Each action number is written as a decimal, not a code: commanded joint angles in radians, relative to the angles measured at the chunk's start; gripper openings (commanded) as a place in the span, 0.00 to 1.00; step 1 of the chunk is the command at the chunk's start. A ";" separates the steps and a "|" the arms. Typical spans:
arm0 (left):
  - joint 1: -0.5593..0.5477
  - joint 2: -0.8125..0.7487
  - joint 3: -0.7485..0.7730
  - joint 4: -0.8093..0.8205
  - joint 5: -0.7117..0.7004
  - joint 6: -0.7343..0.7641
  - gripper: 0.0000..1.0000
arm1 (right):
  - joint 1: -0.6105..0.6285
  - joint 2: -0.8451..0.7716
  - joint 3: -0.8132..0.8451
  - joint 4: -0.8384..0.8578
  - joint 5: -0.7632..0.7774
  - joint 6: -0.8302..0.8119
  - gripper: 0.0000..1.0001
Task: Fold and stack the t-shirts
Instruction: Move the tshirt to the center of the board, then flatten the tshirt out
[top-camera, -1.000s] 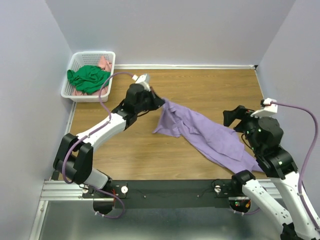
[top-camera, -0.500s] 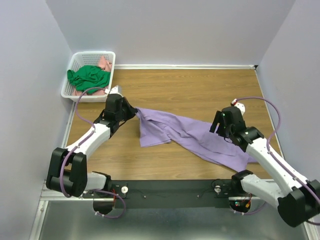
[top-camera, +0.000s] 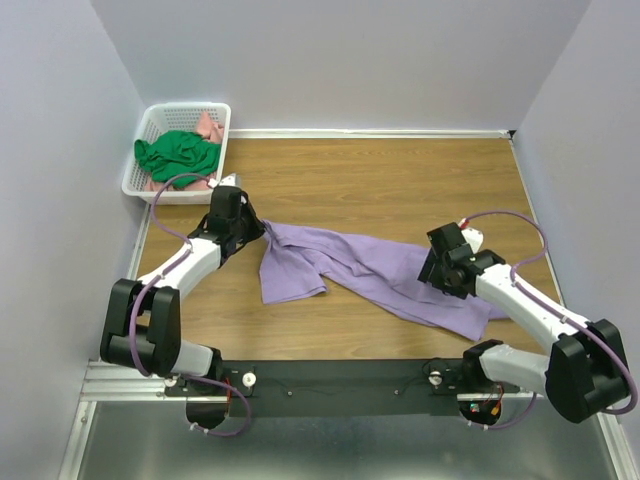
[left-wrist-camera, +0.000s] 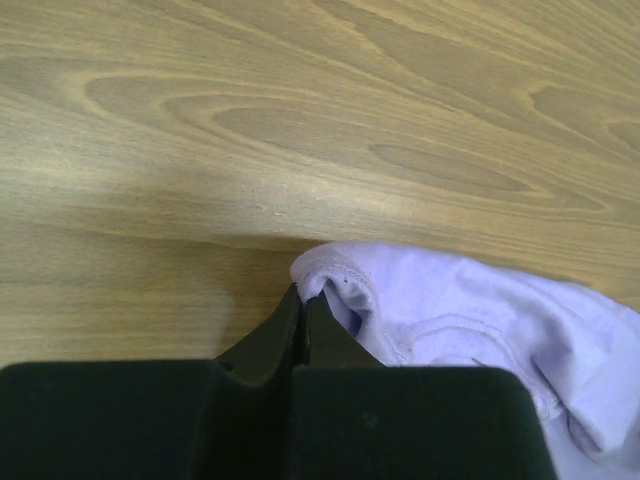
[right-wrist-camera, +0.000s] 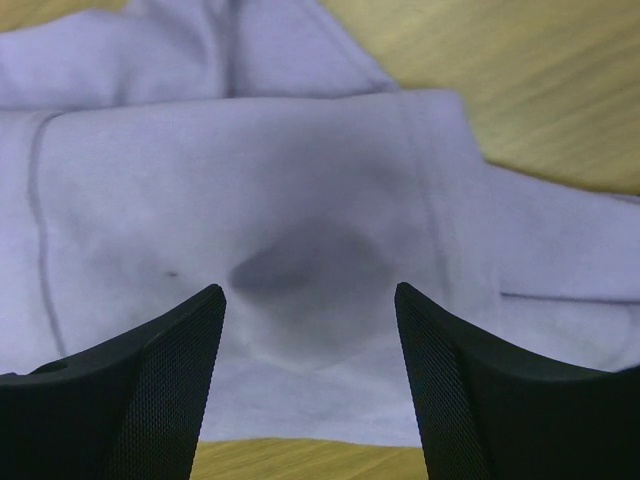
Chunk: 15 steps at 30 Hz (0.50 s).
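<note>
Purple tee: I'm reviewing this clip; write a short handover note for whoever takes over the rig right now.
Left gripper: shut on an edge of the purple tee, at its left end.
Right gripper: open, low over the tee's right part, gripping nothing.
The purple tee lies rumpled, stretched across the table. The green tee and pink tee sit bunched in the basket.
Done: nothing folded or stacked.
Left: spread and fold the purple tee, then fetch, fold and stack the other two.
</note>
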 joint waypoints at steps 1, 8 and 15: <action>0.007 0.011 0.041 -0.005 -0.008 0.045 0.00 | -0.005 0.002 0.034 -0.147 0.189 0.163 0.78; 0.005 0.005 0.058 -0.021 -0.005 0.072 0.00 | -0.075 -0.011 -0.007 -0.175 0.171 0.307 0.78; 0.005 0.006 0.050 -0.015 0.019 0.091 0.00 | -0.134 -0.100 -0.049 -0.189 0.194 0.378 0.75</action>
